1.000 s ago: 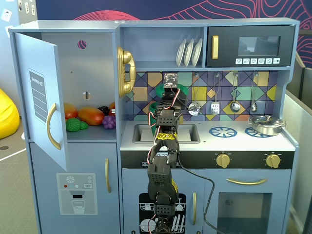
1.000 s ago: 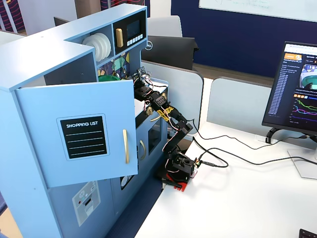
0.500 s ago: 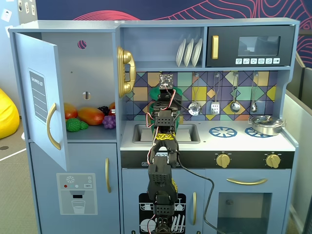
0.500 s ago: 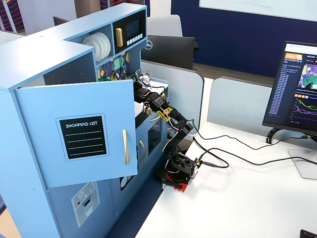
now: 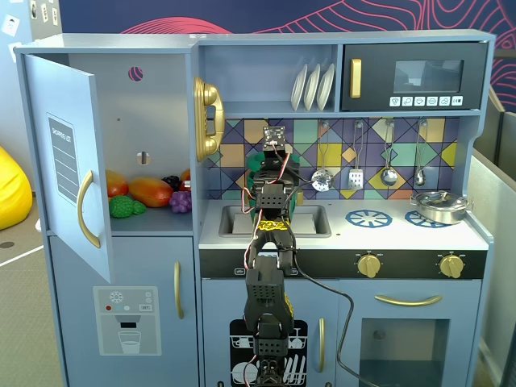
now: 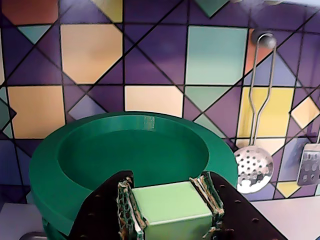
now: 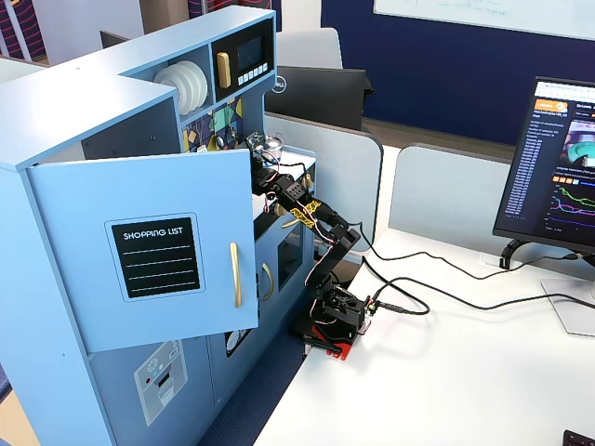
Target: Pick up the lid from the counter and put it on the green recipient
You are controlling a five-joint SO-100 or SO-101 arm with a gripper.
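Note:
In the wrist view the dark-green round lid fills the middle, and my gripper is shut on its light-green block handle. A sliver of dark green shows under the lid's lower left edge; I cannot tell whether it touches the lid. In a fixed view the gripper hangs over the back of the counter, left of the stove. The lid's edge shows beside the arm, and the green recipient stands below, mostly hidden by the arm. In the other fixed view the fridge door partly hides the gripper.
A silver pot with its own lid sits on the right burner. The sink lies under the arm. Utensils hang on the tiled wall, a skimmer close on the right. The fridge door stands open with toy fruit inside.
The gripper has come down with the lid still in it, from well above the green recipient to just over its top.

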